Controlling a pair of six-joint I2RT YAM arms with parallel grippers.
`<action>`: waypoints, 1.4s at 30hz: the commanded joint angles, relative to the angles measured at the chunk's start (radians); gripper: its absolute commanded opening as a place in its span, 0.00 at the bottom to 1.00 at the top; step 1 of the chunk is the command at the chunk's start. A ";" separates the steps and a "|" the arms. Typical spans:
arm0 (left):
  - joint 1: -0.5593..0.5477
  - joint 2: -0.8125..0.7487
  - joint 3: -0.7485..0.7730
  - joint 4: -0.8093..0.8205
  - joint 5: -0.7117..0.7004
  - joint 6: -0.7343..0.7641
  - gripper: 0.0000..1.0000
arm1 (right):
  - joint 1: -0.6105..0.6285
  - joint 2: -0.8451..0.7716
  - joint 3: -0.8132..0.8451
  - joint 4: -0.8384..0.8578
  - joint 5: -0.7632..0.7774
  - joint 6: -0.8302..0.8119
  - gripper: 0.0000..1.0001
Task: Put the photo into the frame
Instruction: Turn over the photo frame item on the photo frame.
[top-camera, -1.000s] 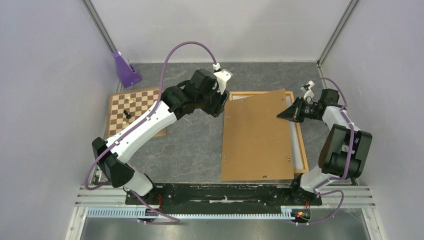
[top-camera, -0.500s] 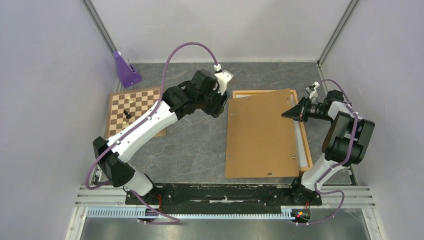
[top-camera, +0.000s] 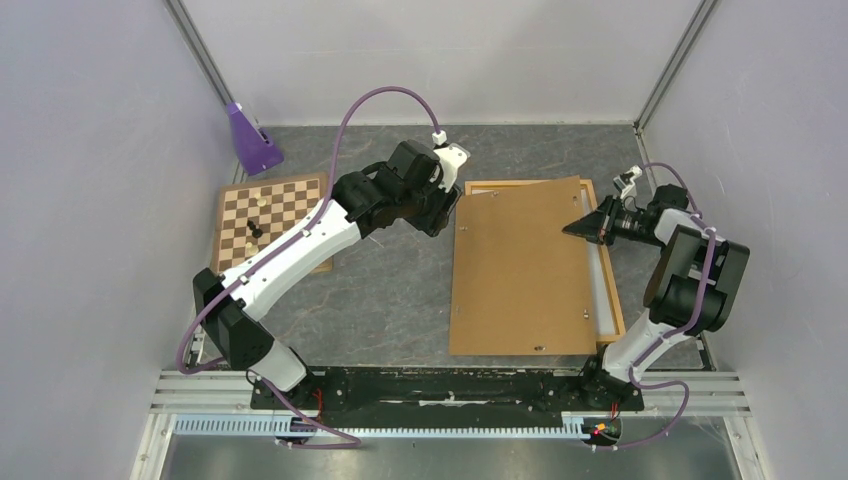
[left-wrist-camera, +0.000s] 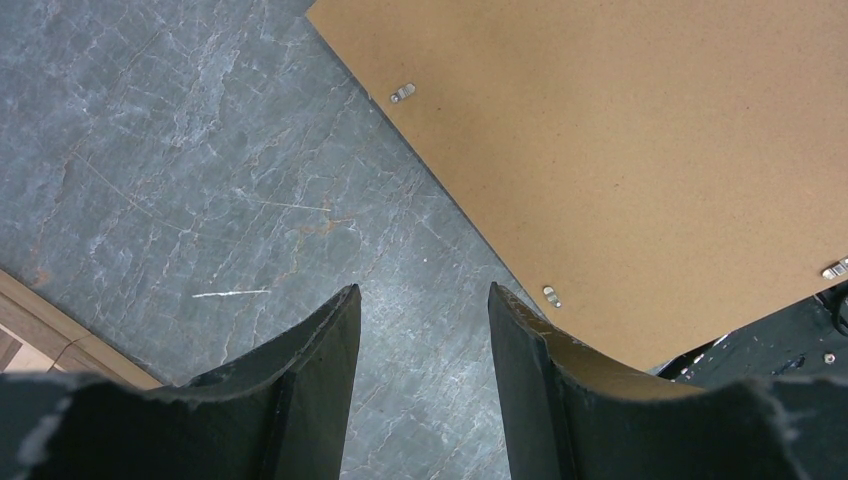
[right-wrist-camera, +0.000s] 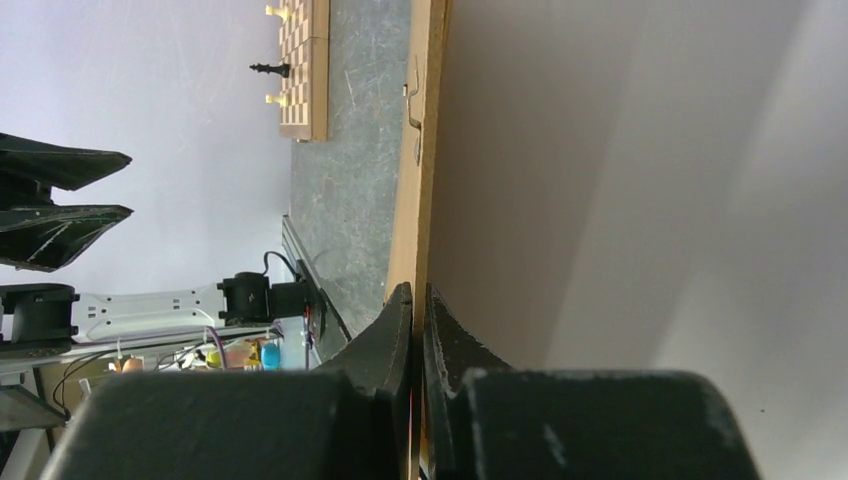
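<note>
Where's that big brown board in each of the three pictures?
Top view: the brown board lies right of centre.
Left wrist: the board fills the upper right.
Right wrist: edge-on, a thin tan strip up the middle.
Shared landmark: the grey tabletop.

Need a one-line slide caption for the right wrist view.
Right hand pinching the edge of the backing board, chessboard beyond.

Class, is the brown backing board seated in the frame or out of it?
Out. The backing board lies skewed over the frame, its right side uncovered; the right gripper pinches the board's edge.
</note>
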 joint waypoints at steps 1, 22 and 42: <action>0.004 0.006 0.020 0.027 -0.006 0.038 0.56 | 0.011 -0.080 -0.015 0.146 -0.049 0.041 0.00; 0.004 0.000 0.011 0.025 -0.026 0.070 0.56 | -0.031 -0.034 0.173 0.170 -0.079 0.198 0.00; 0.004 0.025 0.020 0.019 -0.023 0.071 0.56 | -0.079 0.246 0.528 -0.458 0.190 -0.427 0.00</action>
